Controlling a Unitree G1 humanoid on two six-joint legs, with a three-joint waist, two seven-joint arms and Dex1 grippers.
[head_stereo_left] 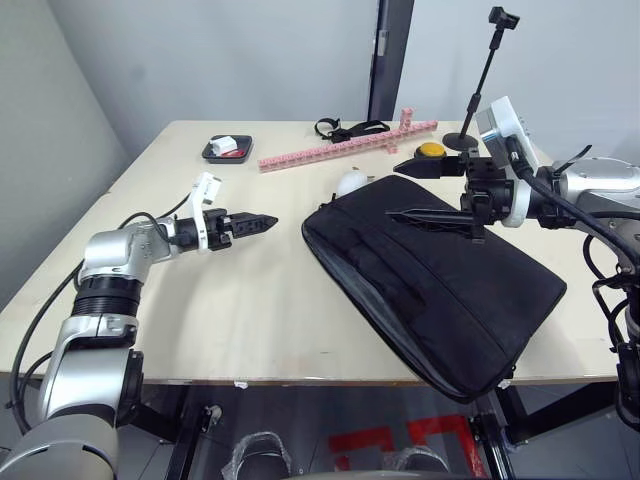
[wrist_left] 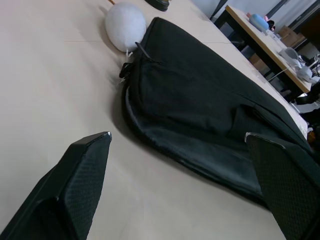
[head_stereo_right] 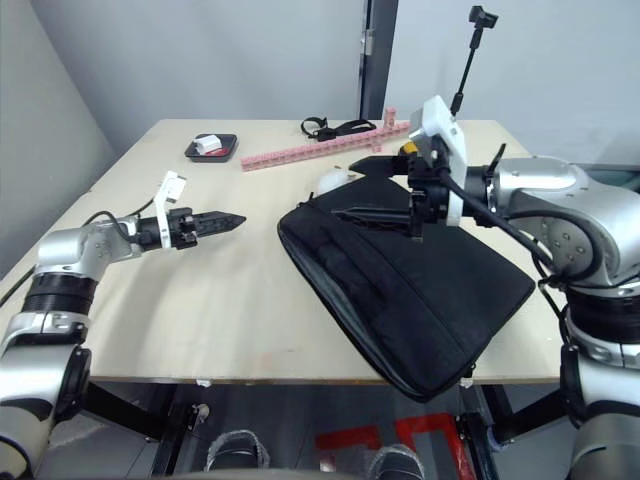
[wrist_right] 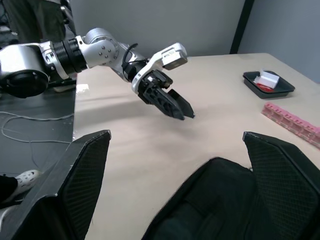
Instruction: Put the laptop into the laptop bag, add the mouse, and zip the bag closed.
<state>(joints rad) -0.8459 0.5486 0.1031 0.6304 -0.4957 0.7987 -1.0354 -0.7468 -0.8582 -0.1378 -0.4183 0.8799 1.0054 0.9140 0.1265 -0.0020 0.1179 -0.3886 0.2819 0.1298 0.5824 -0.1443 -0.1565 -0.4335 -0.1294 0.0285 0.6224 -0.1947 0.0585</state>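
One laptop bag [head_stereo_left: 440, 290], black fabric, lies flat and askew on the pale wooden table [head_stereo_left: 250, 310], its near corner overhanging the table's front edge; the zipper along its side facing the left arm appears open in the left wrist view, though the far sides cannot be judged. One white rounded object [head_stereo_left: 350, 181] sits touching the bag's far corner, just beside a zipper pull; whether it is the mouse or another white thing cannot be told. Two grippers: the left gripper [head_stereo_left: 258, 223] hovers over bare table, well apart from the bag's left edge, pointing toward it, its fingers [wrist_left: 82, 175] spread wide with nothing between them; the right gripper [head_stereo_left: 415, 190] hangs above the bag's far part, also pointing inward, its fingers [wrist_right: 85, 170] wide apart and empty. Further items at the far side of the table: one long pink strip of blocks [head_stereo_left: 345, 146], one small black tray [head_stereo_left: 228, 149] holding white and red pieces, one black strap [head_stereo_left: 345, 129], one yellow-orange round object [head_stereo_left: 431, 150] near the right gripper, one black stand with a thin pole [head_stereo_left: 478, 90]
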